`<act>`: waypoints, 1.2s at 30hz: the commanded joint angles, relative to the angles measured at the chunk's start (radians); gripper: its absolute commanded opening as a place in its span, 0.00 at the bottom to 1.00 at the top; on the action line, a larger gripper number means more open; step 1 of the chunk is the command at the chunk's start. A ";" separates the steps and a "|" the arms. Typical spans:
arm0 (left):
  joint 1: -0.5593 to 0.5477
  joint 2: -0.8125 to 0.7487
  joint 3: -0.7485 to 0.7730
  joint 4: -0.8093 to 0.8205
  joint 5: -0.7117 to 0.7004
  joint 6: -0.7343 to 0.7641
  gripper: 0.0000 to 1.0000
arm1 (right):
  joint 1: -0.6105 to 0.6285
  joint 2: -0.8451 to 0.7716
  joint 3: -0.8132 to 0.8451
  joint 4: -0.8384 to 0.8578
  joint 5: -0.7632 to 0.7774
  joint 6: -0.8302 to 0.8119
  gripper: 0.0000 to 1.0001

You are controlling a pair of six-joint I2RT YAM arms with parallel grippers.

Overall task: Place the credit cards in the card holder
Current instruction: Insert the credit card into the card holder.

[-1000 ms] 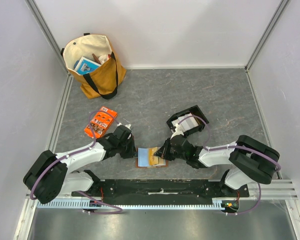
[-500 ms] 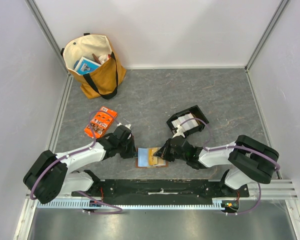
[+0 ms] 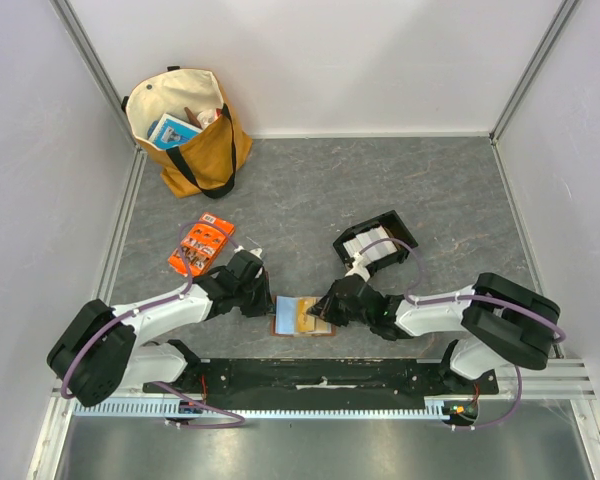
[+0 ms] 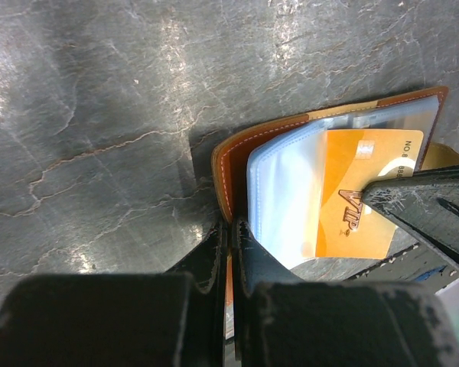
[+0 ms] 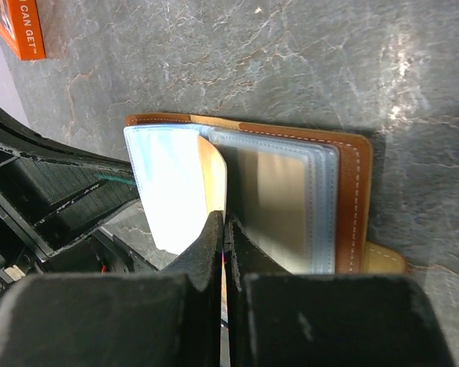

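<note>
The small tan-brown leather card holder (image 3: pixel 302 316) lay open flat on the grey stone-patterned tabletop (image 3: pixel 310 190), close to its near edge and about midway along it, between my two grippers. My left gripper (image 4: pixel 230 229) had its fingers pressed together, their tips at the left edge of the leather cover. I could not tell whether they pinched the cover or only bore on it. My right gripper (image 5: pixel 222 225) was closed as well, its tips set among the clear plastic sleeves (image 5: pixel 164 180) that stood fanned up from the spine. In my left wrist view an orange card printed VIP (image 4: pixel 359 191) sat inside one of those sleeves, and the black tip of my right gripper lay across its lower right corner. Whether that gripper held the card or only touched it, I could not tell. The other credit cards (image 3: pixel 372 245), white and pale grey, were stacked in a black open plastic tray (image 3: pixel 400 232) that stood farther in on the tabletop, right of the middle and well apart from the card holder. An orange printed packet (image 3: pixel 201 245) lay toward the left edge, just beyond my left arm. A cream and mustard cloth tote bag (image 3: pixel 195 150) stood in the far left corner with a few things sticking out of it.
</note>
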 commanded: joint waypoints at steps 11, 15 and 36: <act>-0.003 0.014 -0.008 -0.009 -0.043 -0.010 0.02 | 0.026 0.116 0.044 -0.082 -0.083 -0.047 0.00; -0.003 0.012 -0.005 -0.011 -0.040 -0.008 0.02 | 0.026 0.122 0.058 -0.107 -0.077 -0.061 0.07; -0.004 0.000 -0.005 -0.014 -0.034 0.000 0.02 | 0.080 0.051 0.231 -0.378 0.094 -0.238 0.46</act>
